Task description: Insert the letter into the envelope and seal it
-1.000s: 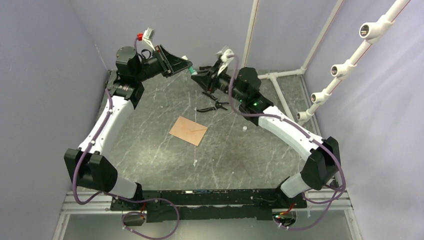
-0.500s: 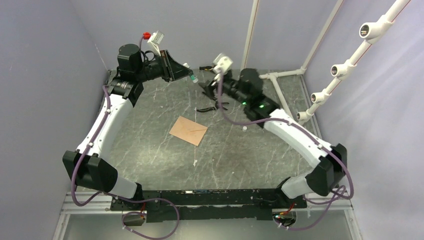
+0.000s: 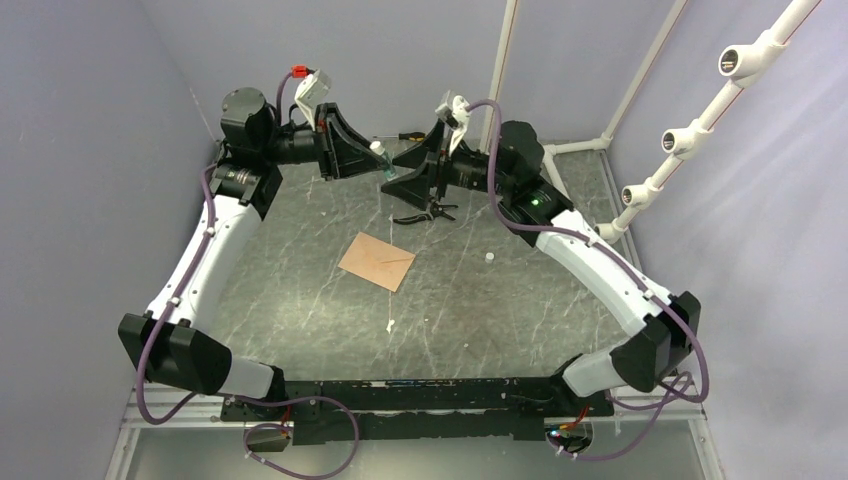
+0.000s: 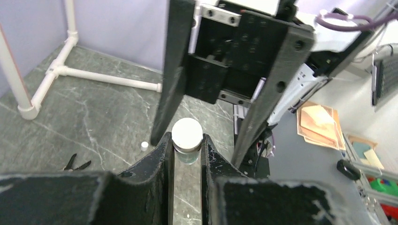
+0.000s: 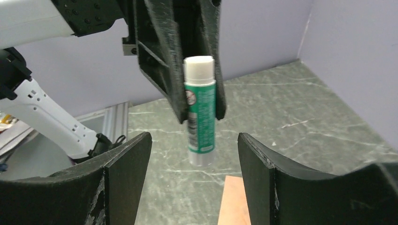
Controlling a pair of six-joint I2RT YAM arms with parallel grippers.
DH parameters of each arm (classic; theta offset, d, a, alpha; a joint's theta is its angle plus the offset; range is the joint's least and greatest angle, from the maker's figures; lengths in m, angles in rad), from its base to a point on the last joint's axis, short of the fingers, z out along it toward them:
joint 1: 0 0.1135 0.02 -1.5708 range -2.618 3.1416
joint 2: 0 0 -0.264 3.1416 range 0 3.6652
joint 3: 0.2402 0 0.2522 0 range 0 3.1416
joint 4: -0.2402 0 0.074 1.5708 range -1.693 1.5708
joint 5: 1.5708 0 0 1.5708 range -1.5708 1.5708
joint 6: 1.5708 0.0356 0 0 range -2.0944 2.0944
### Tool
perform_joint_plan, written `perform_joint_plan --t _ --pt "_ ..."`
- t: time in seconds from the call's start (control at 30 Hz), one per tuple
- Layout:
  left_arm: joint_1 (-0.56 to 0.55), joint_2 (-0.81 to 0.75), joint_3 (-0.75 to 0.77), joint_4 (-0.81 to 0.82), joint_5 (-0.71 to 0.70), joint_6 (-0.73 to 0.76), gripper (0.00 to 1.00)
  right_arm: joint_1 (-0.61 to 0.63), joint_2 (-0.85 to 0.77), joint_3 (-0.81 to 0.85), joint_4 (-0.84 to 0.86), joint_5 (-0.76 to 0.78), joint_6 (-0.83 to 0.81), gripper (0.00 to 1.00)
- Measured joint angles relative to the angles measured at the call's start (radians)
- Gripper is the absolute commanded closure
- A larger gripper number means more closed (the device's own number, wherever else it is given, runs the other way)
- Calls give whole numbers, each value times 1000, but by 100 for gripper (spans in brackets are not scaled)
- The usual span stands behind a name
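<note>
Envelope (image 3: 377,261): one flat salmon-brown paper rectangle with all four corners showing, no flap standing up and no paler inside on show, and a faint thin line crossing its upper face. It lies flat on the dark marbled table (image 3: 300,300) near the middle, turned askew to the table's edges, with nothing touching it. One plain corner shows at the bottom edge of the right wrist view; whether the letter is inside cannot be told.

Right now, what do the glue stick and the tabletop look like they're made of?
Glue stick: probably smooth plastic, judging by its rigid tube, white cap and glossy green printed label. Tabletop: dark grey-green with white veins, like marble; whether real stone or a printed laminate cannot be told.
</note>
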Motion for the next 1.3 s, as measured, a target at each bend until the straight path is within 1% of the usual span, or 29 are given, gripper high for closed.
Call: perform_joint_plan --t 0.1,0.17,0.2,0.33,0.4,0.43,0.47,0.5,0.53,0.6,0.7,0.87,0.9,0.93,1.0,1.03,1.1,1.13,1.17,1.2,1.3 --pt "-1 -2 -12 50 49 -16 97 0 37 24 -10 -24 32 34" --pt "-1 -2 -15 66 69 -25 98 0 54 41 -19 -40 48 42" --pt "-1 -2 -15 72 76 -27 98 0 64 55 -24 -50 56 49" --pt "-1 -6 -15 86 74 -31 98 0 102 108 -19 -99 92 84" --pt "5 -7 -15 93 74 -62 98 2 108 112 -13 -115 98 95" --pt "6 -10 -16 96 70 -81 97 2 113 112 -3 -127 108 98" --pt "6 -11 -16 100 61 -97 95 0 116 112 10 -137 119 100" --pt "6 -12 -19 109 49 -113 90 -1 119 112 24 -134 129 100" --pt "6 -14 -24 125 34 -136 87 -2 120 109 43 -133 151 100" --pt "5 -23 -41 166 -1 -182 76 -4 121 84 111 -119 200 100" --pt "5 -35 -79 244 -47 -259 66 -3 121 26 249 -94 296 100" --pt "0 -35 -139 391 -124 -399 58 -3 131 -13 374 -56 415 100" --pt "0 -35 -146 417 -136 -423 58 -3 137 -13 396 -54 435 100" --pt "0 -35 -153 439 -145 -444 63 -3 140 -13 411 -53 449 100" --pt "0 -35 -166 492 -164 -495 90 -3 149 -13 448 -52 484 100" --pt "-2 -35 -175 529 -169 -516 97 -3 153 -12 460 -47 499 99" --pt "-2 -35 -181 560 -179 -551 97 -5 163 -12 492 -49 529 81" --pt "-2 -33 -183 568 -185 -562 98 -5 166 -12 501 -48 539 69" --pt "-2 -33 -183 570 -186 -566 97 -5 166 -12 504 -47 545 60" --pt "-2 -33 -184 570 -187 -569 98 -5 166 -13 504 -47 551 56" --pt "-3 -33 -184 568 -190 -562 98 -5 164 -18 504 -51 563 53"
